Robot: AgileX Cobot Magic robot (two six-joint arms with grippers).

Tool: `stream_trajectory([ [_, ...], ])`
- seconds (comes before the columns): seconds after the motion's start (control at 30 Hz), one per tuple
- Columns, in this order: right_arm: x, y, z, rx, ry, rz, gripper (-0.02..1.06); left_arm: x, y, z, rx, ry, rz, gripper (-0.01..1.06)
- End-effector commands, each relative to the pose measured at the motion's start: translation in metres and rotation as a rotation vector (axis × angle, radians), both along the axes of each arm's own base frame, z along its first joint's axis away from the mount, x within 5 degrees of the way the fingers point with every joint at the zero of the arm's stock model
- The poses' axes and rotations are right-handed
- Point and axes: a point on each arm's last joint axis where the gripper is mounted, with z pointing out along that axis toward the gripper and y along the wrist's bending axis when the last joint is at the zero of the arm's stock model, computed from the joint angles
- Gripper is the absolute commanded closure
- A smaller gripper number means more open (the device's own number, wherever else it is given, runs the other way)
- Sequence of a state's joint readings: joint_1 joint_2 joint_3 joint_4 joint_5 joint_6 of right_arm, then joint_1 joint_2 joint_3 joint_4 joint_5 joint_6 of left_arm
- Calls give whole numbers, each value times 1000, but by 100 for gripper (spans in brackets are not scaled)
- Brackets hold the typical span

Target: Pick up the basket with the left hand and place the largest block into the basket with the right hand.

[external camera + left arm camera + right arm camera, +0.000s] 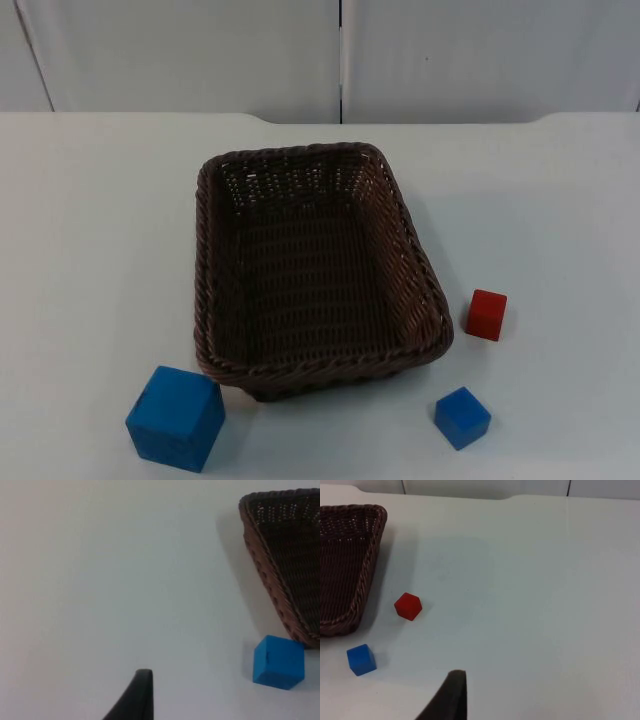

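White desk [90, 230] running back to the grey partition wall [180, 50], that is what I am getting from the top camera. I am seeing the brown wicker basket [310, 265] sitting about mid-desk, upright and with nothing lying in it. The largest block, the big blue cube [176, 417], is sitting by the desk's near edge just beside the basket's near left corner, apart from it as far as I can tell. A small red cube [486, 314] is lying just beside the basket's right wall, and a small blue cube [462, 417] is sitting nearer the front edge, close to the red one.

Switching to the left wrist view: I am looking past one black fingertip of the left gripper [135, 697], which is hanging over bare desk; whether it is open or closed I cannot tell. The big blue cube [278, 661] is showing right by the basket's corner [285, 565].

Over to the right wrist view: one fingertip of the right gripper [449, 696] is hovering above the desk, and again I cannot tell its state. I am seeing the small red cube [408, 606], the small blue cube [361, 659] and the basket's wall [350, 565], all well apart from that fingertip.
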State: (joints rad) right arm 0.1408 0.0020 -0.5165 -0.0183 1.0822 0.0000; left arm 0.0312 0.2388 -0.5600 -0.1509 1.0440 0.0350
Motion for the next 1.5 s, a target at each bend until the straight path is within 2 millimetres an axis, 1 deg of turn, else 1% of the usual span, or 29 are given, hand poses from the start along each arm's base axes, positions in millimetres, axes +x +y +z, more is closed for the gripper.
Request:
stream_trajectory([
  [0.0,0,0,-1,-9,-3,0,-1,7,-3,5,-23,-24,-27,0],
  [0.3,0,0,-1,-6,-2,1,-1,31,-5,12,-77,-84,-27,0],
  [0.43,0,0,-1,-6,-2,1,-1,47,-9,13,-90,-79,-73,0],
  [0.47,0,0,-1,-6,-2,1,-1,47,-9,13,-90,-79,-73,0],
  [0.6,0,0,-1,-6,-2,1,-1,68,-11,8,-102,-24,-113,0],
  [0.63,0,0,-1,-6,-2,1,-1,68,-11,8,-102,-24,-113,0],
  [0.77,0,0,-1,-6,-2,1,-1,91,-13,3,-119,-4,-141,0],
  [0.8,0,0,-1,-6,-2,1,-1,91,-13,3,-119,-4,-141,0],
  [0.93,0,0,-1,-6,-2,1,-1,114,-17,-6,-147,31,-183,0],
  [0.97,0,0,-1,-6,-2,1,-1,114,-17,-6,-147,31,-183,0],
  [1.07,0,0,-1,-6,-2,1,-1,127,-19,-14,-161,63,-209,0],
  [1.13,0,0,-1,-6,-2,1,-1,130,-19,-17,-159,75,-219,0],
  [1.23,0,0,-1,-6,-2,1,-1,141,-20,-24,-160,116,-233,0],
  [1.3,0,0,-1,-6,-2,1,-1,149,-20,-23,-162,129,-235,0],
  [1.33,0,0,-1,-6,-2,1,-1,149,-20,-23,-162,129,-235,0],
  [1.47,0,0,-1,-6,-2,1,-1,164,-20,-17,-167,147,-243,0],
])
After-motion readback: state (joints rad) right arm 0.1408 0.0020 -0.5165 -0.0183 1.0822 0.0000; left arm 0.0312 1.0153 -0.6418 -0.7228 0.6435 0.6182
